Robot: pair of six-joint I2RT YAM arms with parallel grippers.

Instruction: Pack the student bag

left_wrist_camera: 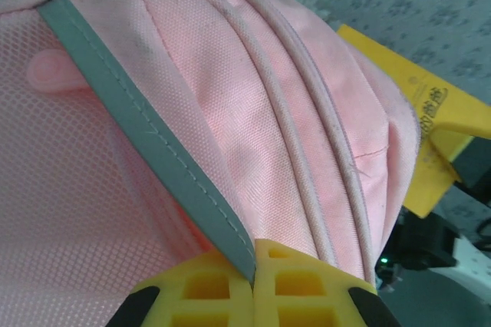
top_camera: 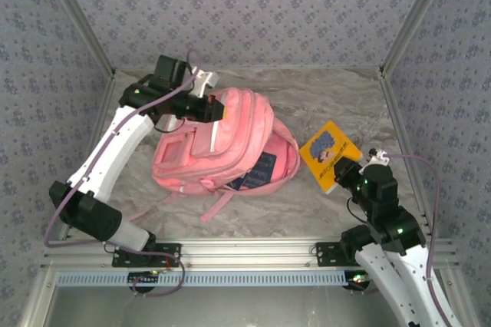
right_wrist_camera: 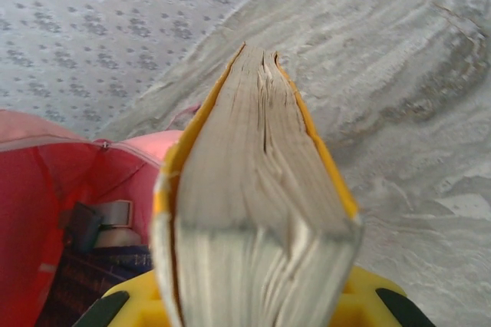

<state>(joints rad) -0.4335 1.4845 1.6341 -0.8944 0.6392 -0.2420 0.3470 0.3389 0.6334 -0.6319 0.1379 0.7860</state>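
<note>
The student bag (top_camera: 230,139), a big pink backpack, lies on its side mid-table with its mouth open toward the right. My left gripper (top_camera: 219,110) is at its upper edge. In the left wrist view the yellow pads (left_wrist_camera: 307,289) are shut on a grey trim strip (left_wrist_camera: 153,150) of the bag (left_wrist_camera: 291,127). My right gripper (top_camera: 347,171) is shut on a thick yellow-covered book (top_camera: 328,152), held just right of the bag's mouth. From the right wrist the book (right_wrist_camera: 261,189) stands edge-on between the fingers, with the bag's opening (right_wrist_camera: 46,189) to its left.
A dark blue book (top_camera: 257,170) lies inside the bag, seen also from the right wrist as a dark blue book (right_wrist_camera: 84,285) below a grey item (right_wrist_camera: 115,216). A pink strap (top_camera: 219,204) trails toward the near edge. Patterned walls enclose the marbled table (top_camera: 330,97).
</note>
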